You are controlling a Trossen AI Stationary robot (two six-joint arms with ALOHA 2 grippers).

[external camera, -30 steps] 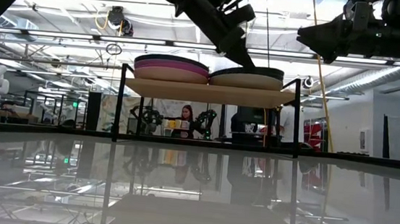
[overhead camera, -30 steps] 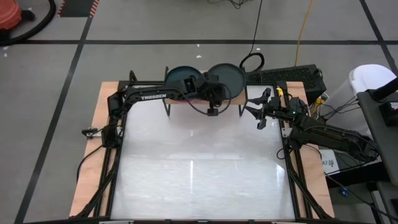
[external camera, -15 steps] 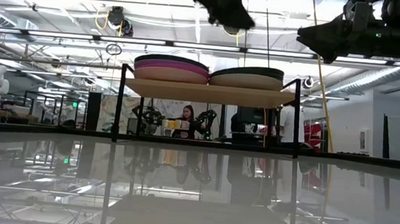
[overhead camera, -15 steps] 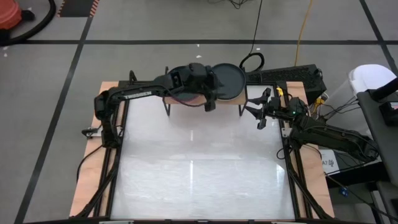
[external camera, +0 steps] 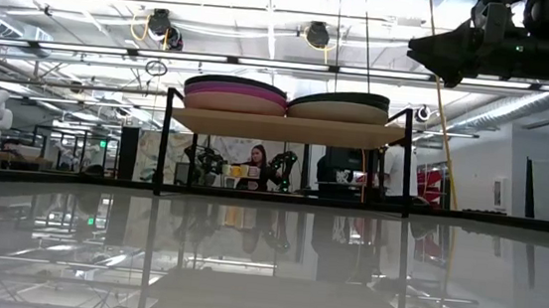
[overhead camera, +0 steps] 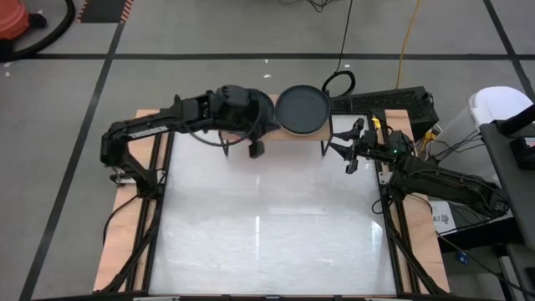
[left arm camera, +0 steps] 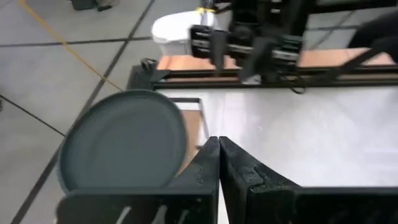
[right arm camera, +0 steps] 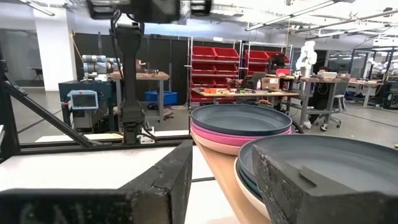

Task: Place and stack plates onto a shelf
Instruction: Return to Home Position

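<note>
The light-wood shelf point(external camera: 287, 127) stands on black legs at the table's far edge. It holds two stacks of plates. The left stack point(external camera: 235, 93) has a dark plate on top of magenta and pink ones. The right stack point(external camera: 339, 105) has a dark teal plate point(overhead camera: 303, 109) on top of a beige one. My left gripper point(overhead camera: 256, 149) is shut and empty, high above the shelf's front edge near the left stack; its wrist view shows the teal plate point(left arm camera: 124, 140) beside its fingers point(left arm camera: 219, 142). My right gripper point(overhead camera: 344, 155) is open and empty, level, just right of the shelf.
The white tabletop point(overhead camera: 267, 217) lies in front of the shelf. My left arm point(overhead camera: 159, 125) reaches over the left stack and hides most of it from above. Cables and a power strip point(overhead camera: 384, 102) lie behind the right arm. A person sits in the room beyond the table point(external camera: 256, 162).
My left gripper has drawn back from over the right stack, gone up and swung toward the table's left, so the dark teal top plate now shows whole from above. Both stacks have stayed as they were.
</note>
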